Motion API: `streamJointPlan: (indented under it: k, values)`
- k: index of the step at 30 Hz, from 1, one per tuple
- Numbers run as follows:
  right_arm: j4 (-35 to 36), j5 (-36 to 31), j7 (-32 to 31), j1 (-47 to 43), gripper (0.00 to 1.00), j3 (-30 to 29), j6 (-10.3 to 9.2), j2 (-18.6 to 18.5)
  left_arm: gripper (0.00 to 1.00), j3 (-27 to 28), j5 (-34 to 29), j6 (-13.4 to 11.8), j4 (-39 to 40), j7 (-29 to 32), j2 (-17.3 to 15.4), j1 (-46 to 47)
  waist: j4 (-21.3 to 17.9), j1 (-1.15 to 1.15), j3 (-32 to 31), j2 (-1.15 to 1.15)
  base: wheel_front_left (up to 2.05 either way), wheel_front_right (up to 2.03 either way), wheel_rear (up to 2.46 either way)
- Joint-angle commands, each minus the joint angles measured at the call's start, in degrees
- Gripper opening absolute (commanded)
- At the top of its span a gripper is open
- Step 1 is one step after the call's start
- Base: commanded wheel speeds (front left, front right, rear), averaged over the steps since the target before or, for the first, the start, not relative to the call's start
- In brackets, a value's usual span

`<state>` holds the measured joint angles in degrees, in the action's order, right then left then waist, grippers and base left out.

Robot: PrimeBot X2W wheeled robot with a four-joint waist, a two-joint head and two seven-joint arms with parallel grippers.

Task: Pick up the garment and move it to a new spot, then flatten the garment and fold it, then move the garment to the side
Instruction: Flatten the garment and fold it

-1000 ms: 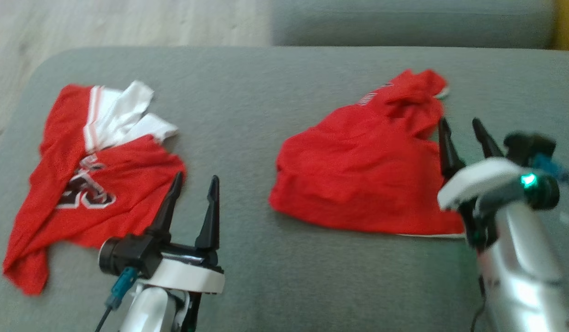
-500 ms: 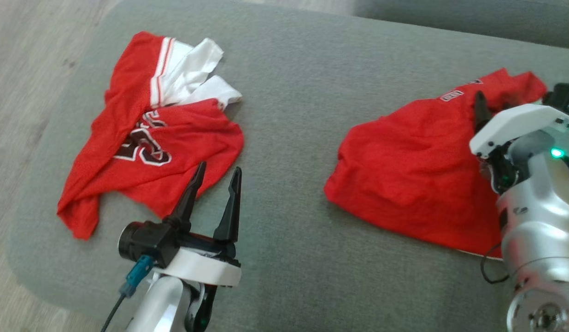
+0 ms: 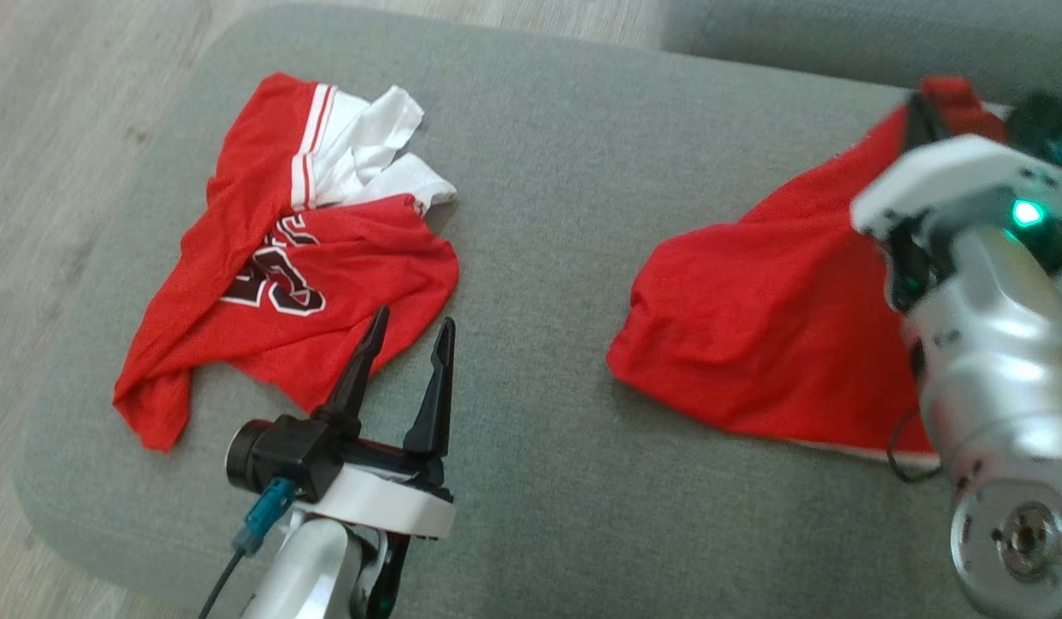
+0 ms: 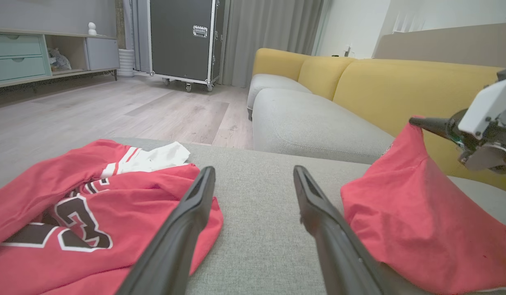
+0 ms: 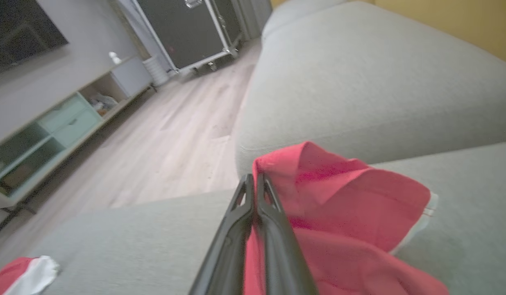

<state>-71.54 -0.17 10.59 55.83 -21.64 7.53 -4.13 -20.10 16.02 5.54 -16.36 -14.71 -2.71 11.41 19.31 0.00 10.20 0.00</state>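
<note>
Head view: a red garment (image 3: 754, 327) is seen on the R side of a grey cushion (image 3: 539, 172), its far corner drawn up to a peak. That corner is gripped by the right pincer (image 5: 253, 179). In the R wrist view the two dark fingers are seen pressed together w/ red cloth caught btwn them. A folded flap w/ a white hem is seen just beside the tips, on that view's right. The garment's near edge is laid on the cushion, w/ a thin white hem showing along it, while the upper part is held off the surface as a slanted sheet. The left pincer (image 3: 414, 318) is held wide, w/ nothing btwn its fingers, over the cushion much nearer the L of the two pieces of cloth. A second item, a red jersey (image 3: 273, 275) w/ white panels and a dark number outlined in white, is spread crumpled on the L side of the cushion, well apart from the garment. Its near corner is overlapped in the picture by one finger of the left pincer; whether they touch cannot be told. In the L wrist view a wood floor (image 4: 93, 110), a black wheeled case (image 4: 183, 41), a cabinet w/ teal drawers (image 4: 15, 57) and yellow sofa backs (image 4: 400, 86) are seen beyond the cushion.
</note>
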Motion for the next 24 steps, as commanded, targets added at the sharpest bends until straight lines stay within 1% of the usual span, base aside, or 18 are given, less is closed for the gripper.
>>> streamJointPlan:
  k: [1, 3, 4, 6, 7, 8, 10, 12, 14, 17, 18, 19, 20, 23, 24]
  values:
    - [0.55, 3.55, 1.79, 5.04, 0.00, 5.20, -0.04, 1.22, 1.00, 2.29, -0.50, -0.05, 1.41, -0.29, -0.17, 1.05, -0.41, 0.00, -1.24, 0.00, 0.00, 0.00, 0.00]
    - [0.28, 10.69, 2.96, 6.70, 0.00, 13.49, -0.04, 1.23, 1.00, 2.39, -0.58, 0.03, 1.21, -0.29, -0.17, 0.62, -0.62, 0.00, -2.50, 0.00, 0.00, 0.00, 0.00]
    - [1.72, 14.96, 3.23, 6.76, 0.00, 18.24, -0.04, 1.23, 1.00, 2.46, -0.62, 0.06, 1.12, -0.29, -0.17, 0.37, -0.77, 0.00, -3.12, 0.00, 0.00, 0.00, 0.00]
    - [7.88, 23.72, 3.41, 5.09, 0.00, 28.12, -0.04, 1.23, 1.00, 2.82, -0.77, 0.04, 1.03, -0.29, -0.17, -0.17, -1.31, 0.00, -4.41, 0.00, 0.00, 0.00, 0.00]
    - [11.35, 27.07, 3.48, 4.01, 0.00, 32.42, -0.04, 1.23, 1.00, 3.10, -0.88, -0.05, 1.06, -0.29, -0.17, -0.50, -1.68, 0.00, -5.03, 0.00, 0.00, 0.00, 0.00]
    - [14.28, 29.48, 3.59, 3.21, 0.00, 35.61, -0.04, 1.24, 1.00, 3.37, -0.98, -0.16, 1.13, -0.29, -0.17, -0.87, -2.02, 0.00, -5.65, 0.00, 0.00, 0.00, 0.00]
    - [18.20, 31.66, 3.92, 2.59, 0.00, 39.08, -0.04, 1.24, 1.00, 3.91, -1.14, -0.37, 1.37, -0.29, -0.17, -1.70, -2.60, 0.00, -6.90, 0.00, 0.00, 0.00, 0.00]
    - [20.32, 32.08, 4.16, 2.51, 0.00, 39.84, -0.04, 1.24, 1.00, 4.44, -1.21, -0.52, 1.57, -0.29, -0.17, -2.66, -3.01, 0.00, -8.09, 0.00, 0.00, 0.00, 0.00]
    - [21.48, 31.13, 4.30, 2.56, 0.00, 39.27, -0.04, 1.24, 1.00, 5.00, -1.45, -0.58, 1.76, -0.29, -0.17, -3.57, -3.31, 0.00, -9.01, 0.00, 0.00, 0.00, 0.00]
    - [22.56, 27.82, 4.37, 2.38, 0.00, 35.80, -0.04, 1.24, 1.00, 5.85, -1.83, -0.61, 2.13, -0.29, -0.17, -4.68, -3.64, 0.00, -9.93, 0.00, 0.00, 0.00, 0.00]
    - [23.42, 25.69, 4.38, 2.12, 0.00, 34.25, -0.04, 1.24, 1.00, 6.13, -1.93, -0.60, 2.27, -0.29, -0.17, -4.97, -3.77, 0.00, -10.10, 0.00, 0.00, 0.00, 0.00]
    - [25.17, 22.18, 4.39, 0.71, 0.00, 31.50, -0.04, 1.24, 1.00, 6.70, -2.13, -0.57, 2.51, -0.29, -0.17, -5.51, -4.10, 0.00, -10.41, 0.00, 0.00, 0.00, 0.00]
    - [25.55, 20.96, 4.39, -0.26, 0.00, 30.42, -0.04, 1.24, 1.00, 6.99, -2.25, -0.56, 2.61, -0.29, -0.17, -5.76, -4.30, 0.00, -10.52, 0.00, 0.00, 0.00, 0.00]
    - [26.46, 19.23, 3.94, -3.63, 0.00, 27.54, -0.04, 1.24, 1.00, 7.83, -2.61, -0.54, 2.93, -0.29, -0.18, -6.43, -5.23, 0.00, -10.68, 0.00, 0.00, 0.00, 0.00]
    - [26.46, 19.23, 3.94, -3.63, 0.00, 27.54, -0.04, 1.24, 1.00, 7.83, -2.61, -0.54, 2.93, -0.29, -0.18, -6.43, -5.23, 0.00, -10.68, 0.00, 0.00, 0.00, 0.00]
